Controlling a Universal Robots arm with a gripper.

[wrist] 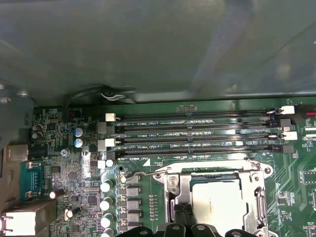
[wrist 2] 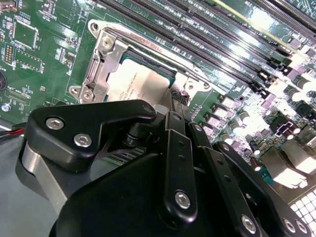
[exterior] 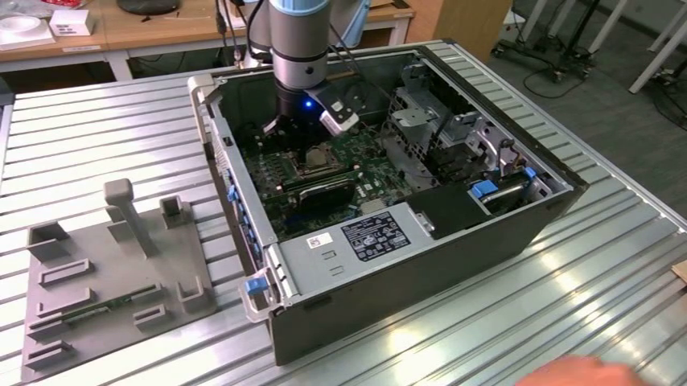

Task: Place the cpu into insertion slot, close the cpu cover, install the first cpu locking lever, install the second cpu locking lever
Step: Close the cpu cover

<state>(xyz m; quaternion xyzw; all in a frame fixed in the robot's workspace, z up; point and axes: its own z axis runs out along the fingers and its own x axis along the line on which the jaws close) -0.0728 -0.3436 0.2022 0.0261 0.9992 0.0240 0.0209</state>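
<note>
The cpu (wrist: 217, 205) lies in the insertion slot (exterior: 318, 158), its pale metal face (wrist 2: 138, 84) up. The silvery cpu cover (wrist: 180, 191) is down over it, framing the chip (wrist 2: 97, 64). A thin wire locking lever (wrist: 140, 175) runs along the cover's edge beside the memory slots. My gripper (wrist: 181, 217) is down inside the open computer case, its black fingertips (wrist 2: 174, 101) close together at the edge of the cover, with nothing visible between them. In the exterior view the arm (exterior: 298, 64) stands over the motherboard just behind the socket.
Long black memory slots (wrist: 197, 133) lie beside the socket. The case walls (exterior: 215, 145) and drive cages (exterior: 451, 137) hem in the board. A grey fixture plate (exterior: 108, 273) sits at the exterior view's left. A person's hand (exterior: 585, 371) shows at the lower right corner.
</note>
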